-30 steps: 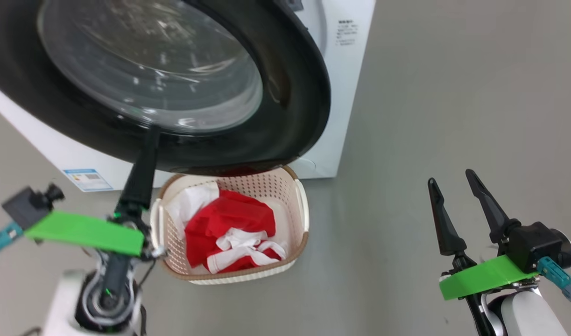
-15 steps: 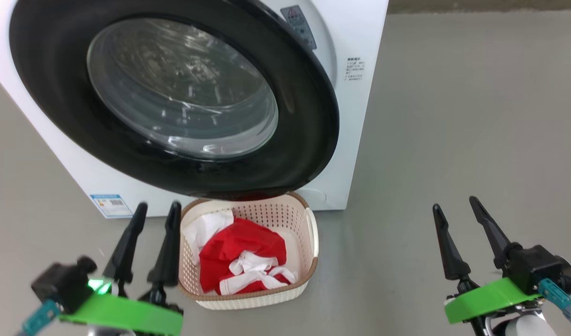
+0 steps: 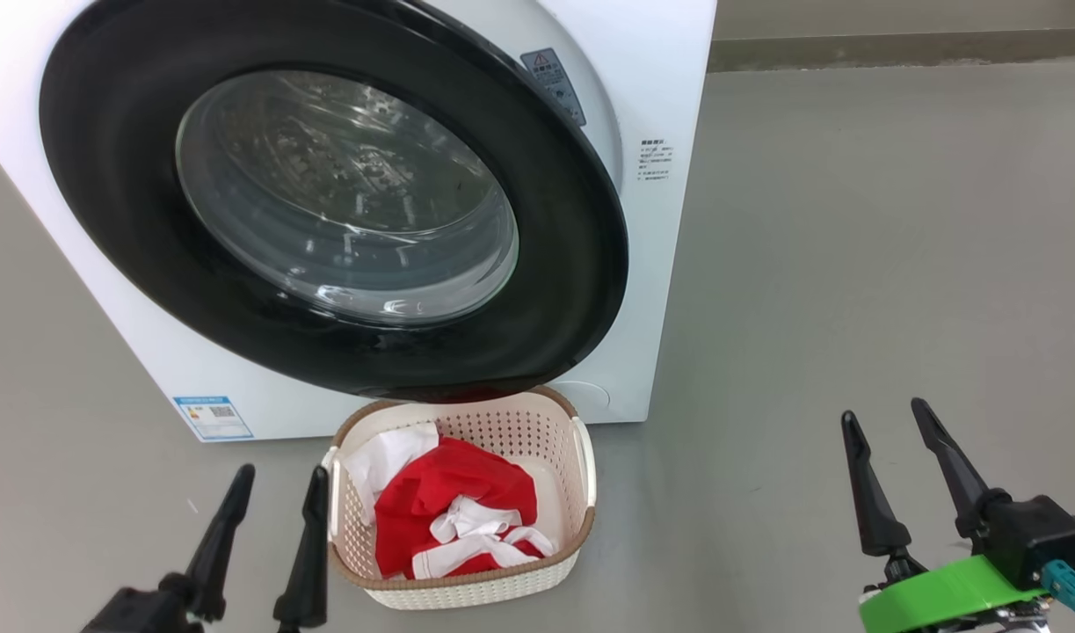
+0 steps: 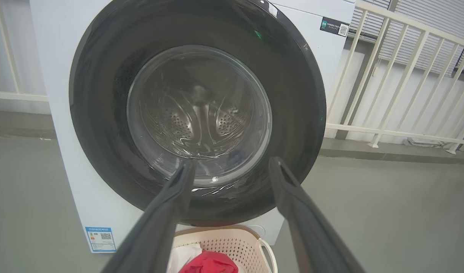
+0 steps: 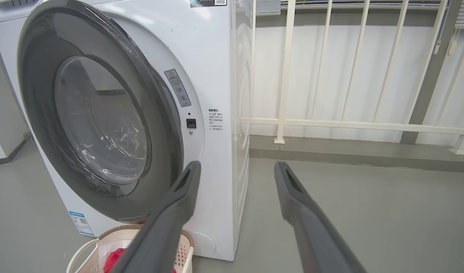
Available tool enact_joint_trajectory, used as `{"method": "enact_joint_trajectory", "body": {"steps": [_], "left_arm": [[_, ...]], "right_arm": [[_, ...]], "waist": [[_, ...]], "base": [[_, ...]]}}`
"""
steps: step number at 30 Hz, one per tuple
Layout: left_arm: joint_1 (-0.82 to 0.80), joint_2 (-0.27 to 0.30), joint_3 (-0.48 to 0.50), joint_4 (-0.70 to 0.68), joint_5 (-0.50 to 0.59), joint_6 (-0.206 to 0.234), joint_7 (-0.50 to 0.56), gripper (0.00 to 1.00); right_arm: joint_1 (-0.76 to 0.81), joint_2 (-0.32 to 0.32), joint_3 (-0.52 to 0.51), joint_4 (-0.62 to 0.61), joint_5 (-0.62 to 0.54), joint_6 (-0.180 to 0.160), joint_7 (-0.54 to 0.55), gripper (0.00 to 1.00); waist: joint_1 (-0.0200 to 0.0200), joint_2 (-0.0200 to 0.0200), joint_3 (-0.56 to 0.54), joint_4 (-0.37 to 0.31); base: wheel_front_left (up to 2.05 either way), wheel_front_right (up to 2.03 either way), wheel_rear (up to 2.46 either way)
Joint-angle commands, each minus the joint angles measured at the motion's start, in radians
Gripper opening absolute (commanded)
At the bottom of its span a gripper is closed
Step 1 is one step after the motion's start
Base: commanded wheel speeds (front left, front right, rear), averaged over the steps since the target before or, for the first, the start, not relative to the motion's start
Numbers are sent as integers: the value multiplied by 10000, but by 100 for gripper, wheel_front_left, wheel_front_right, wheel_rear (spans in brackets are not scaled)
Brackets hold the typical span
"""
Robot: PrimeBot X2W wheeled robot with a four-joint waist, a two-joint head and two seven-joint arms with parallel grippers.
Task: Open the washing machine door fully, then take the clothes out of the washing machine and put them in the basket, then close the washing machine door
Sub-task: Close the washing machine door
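Head view first: the washing machine door (image 3: 344,198) stands ajar, off the front of the washing machine (image 3: 656,229), its black rim ringing the glass. It has not latched. Right at the machine's foot, on the grey floor (image 3: 853,220), sits the basket (image 3: 467,593), tucked below the door's lower edge. The clothes (image 3: 453,501) are in it, red fabric heaped with white trim and a white piece toward the machine.

The left gripper (image 3: 282,472) hangs just beside the basket's left wall with its fingers parted and nothing between them. The right gripper (image 3: 882,409) is well apart over bare floor, fingers spread too, also empty.

The left wrist view looks square onto the door (image 4: 197,113). Through the glass it gives what the head view only hints at: the perforated steel drum (image 4: 201,121). It also catches a blue label (image 4: 101,239) at the machine's lower left corner, a cream railing (image 4: 398,76) behind, and the basket's far rim (image 4: 232,231) at the bottom.

The right wrist view takes the door (image 5: 99,117) from the side. It shows the white front panel beside the rim, with a grey warning sticker (image 5: 177,88) and a small black square fitting (image 5: 191,123) that the left wrist view hides. The basket (image 5: 103,237) peeks in below.
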Motion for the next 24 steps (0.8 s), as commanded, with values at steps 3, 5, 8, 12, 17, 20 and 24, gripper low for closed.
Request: {"method": "enact_joint_trajectory", "body": {"steps": [3, 5, 8, 12, 17, 20, 24], "left_arm": [[11, 58, 568, -319, 270, 99, -118, 100], [153, -24, 711, -358, 360, 64, -119, 100], [288, -112, 825, -342, 533, -16, -119, 100], [342, -241, 869, -260, 707, -152, -119, 100], [313, -351, 896, -154, 888, -317, -119, 100], [293, -414, 923, -108, 948, -399, -119, 100], [271, -504, 931, -80, 1038, -490, -120, 100]], "right_arm": [[10, -98, 88, -456, -95, 46, -63, 100], [90, -98, 50, -509, -116, 46, -63, 100], [138, -98, 41, -535, -147, 46, -63, 100], [130, -98, 107, -534, -136, 46, -63, 100], [118, -98, 193, -482, -140, 46, -63, 100], [53, -98, 185, -373, -203, 46, -63, 64], [-250, -98, 364, -78, -378, 46, -63, 0]], "waist": [[0, 0, -26, -26], [0, 0, -36, -43], [0, 0, -60, -60], [0, 0, -110, -34], [0, 0, -150, 50], [0, 0, -155, 132], [0, 0, -126, 263]], "base": [[0, 0, 0], [0, 0, 0], [0, 0, 0], [0, 0, 0], [0, 0, 0], [0, 0, 0], [0, 0, 0]]}}
